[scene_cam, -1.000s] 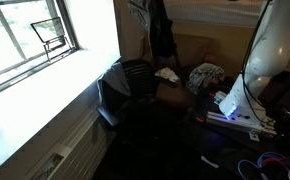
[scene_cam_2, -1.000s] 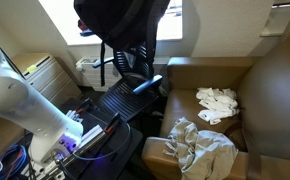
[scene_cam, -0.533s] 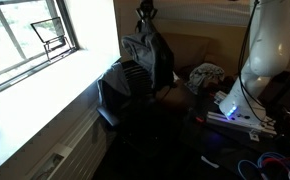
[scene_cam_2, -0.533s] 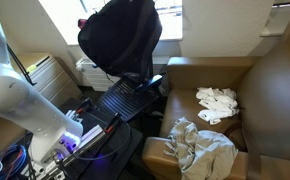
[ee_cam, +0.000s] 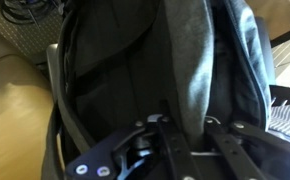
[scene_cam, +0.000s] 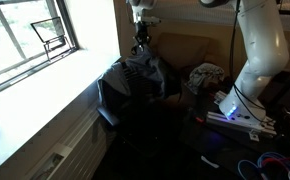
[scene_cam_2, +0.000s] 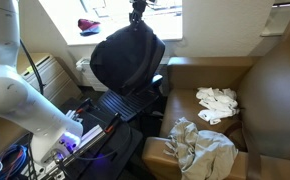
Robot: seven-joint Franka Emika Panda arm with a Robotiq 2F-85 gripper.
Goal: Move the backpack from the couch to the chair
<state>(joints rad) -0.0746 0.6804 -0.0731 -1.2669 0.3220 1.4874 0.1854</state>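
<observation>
- The brown couch lies off to one side of the gripper and lower down, clear of the load.
- The white Panda arm rises from its base and reaches across to the gripper at the top of both exterior views.
- The dark backpack hangs straight below the gripper, off the couch and above the chair seat. Whether its bottom touches the seat cannot be told.
- The black office chair stands directly under the gripper, with its seat just beneath the hanging bag.
- A crumpled light garment lies on the couch, below the gripper and well apart from it.
- A smaller white cloth rests on the couch cushion, also below the gripper and to the side.
- The gripper points downward and is clenched on the top of the backpack. In the wrist view its dark fingers sit on either side of a grey strap, and the bag's weight hangs from them.
</observation>
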